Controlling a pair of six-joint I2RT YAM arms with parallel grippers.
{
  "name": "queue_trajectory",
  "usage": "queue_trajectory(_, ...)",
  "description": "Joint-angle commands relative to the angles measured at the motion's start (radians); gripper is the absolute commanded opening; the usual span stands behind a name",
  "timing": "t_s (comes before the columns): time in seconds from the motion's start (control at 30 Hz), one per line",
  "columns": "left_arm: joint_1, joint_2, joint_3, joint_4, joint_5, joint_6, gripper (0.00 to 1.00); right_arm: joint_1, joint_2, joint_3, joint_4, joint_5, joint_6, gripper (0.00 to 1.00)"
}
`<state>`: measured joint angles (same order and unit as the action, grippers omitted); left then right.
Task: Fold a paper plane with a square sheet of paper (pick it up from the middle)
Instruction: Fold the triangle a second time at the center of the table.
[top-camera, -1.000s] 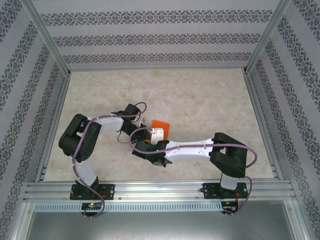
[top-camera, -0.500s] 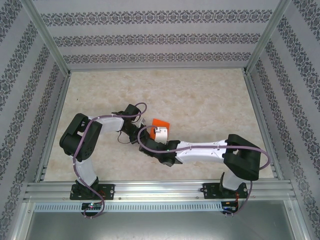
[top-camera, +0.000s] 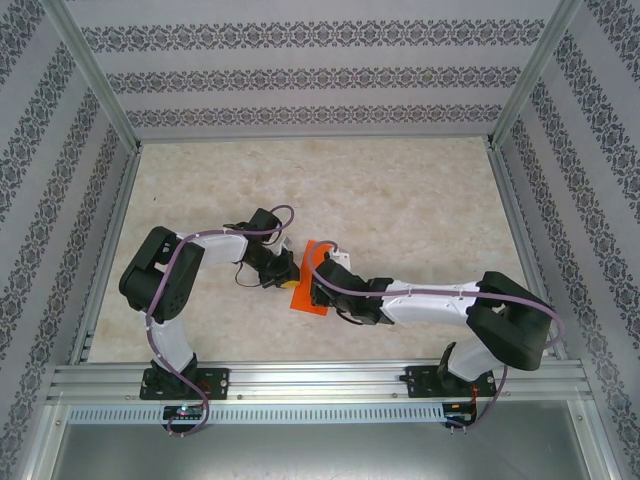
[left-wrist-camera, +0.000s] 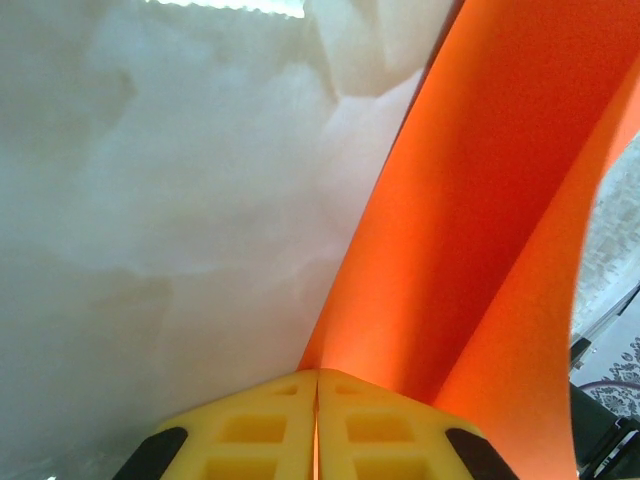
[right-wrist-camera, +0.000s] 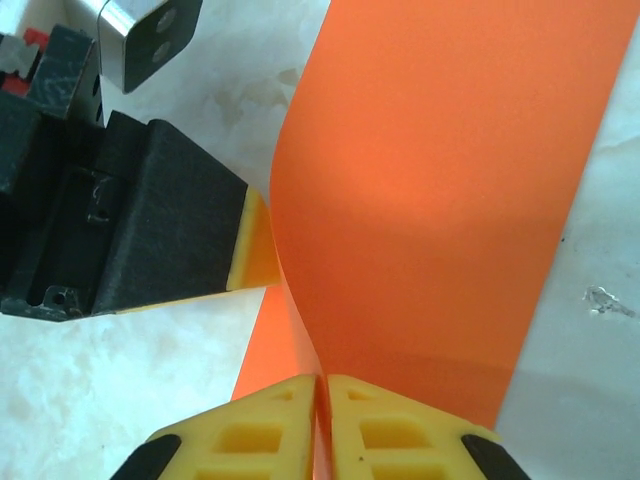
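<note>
Where the paper lies: the orange sheet (right-wrist-camera: 430, 180) sits between the two wrists, toward the near middle of the table (top-camera: 400, 190).
Paper: thin, smooth, matte and unmarked, bent in a soft curve rather than lying flat (it reads as a long band from the right wrist).
Table surface: pale, cloudy, marble-like pattern.
Left gripper (left-wrist-camera: 317, 400): yellow, waffle-moulded tips pressed together with the sheet's edge pinched in the seam; the paper sweeps up and rightward from them.
Right gripper (right-wrist-camera: 322, 400): tips likewise closed on the sheet, which runs away up the frame.
Spacing: the left claw's yellow pad (right-wrist-camera: 255, 245) meets the sheet just beside the right claw's grip.
Hard to tell: from above, the right arm and its purple cable cover part of the sheet, so its full outline and any creases cannot be made out.
</note>
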<state>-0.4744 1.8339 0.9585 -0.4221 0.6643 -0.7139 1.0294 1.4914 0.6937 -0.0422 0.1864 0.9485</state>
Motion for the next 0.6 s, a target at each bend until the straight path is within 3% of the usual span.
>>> queue_trajectory(0.0,-0.011,0.034,0.005,0.005,-0.073,0.027,0.11,-0.045,-0.020,-0.039,0.145,-0.134,-0.030,0.13)
queue_trajectory(0.57,-0.011,0.028,0.015,-0.020,-0.080,0.046,0.10,-0.202,0.029,-0.117,0.268,-0.381,-0.079,0.12)
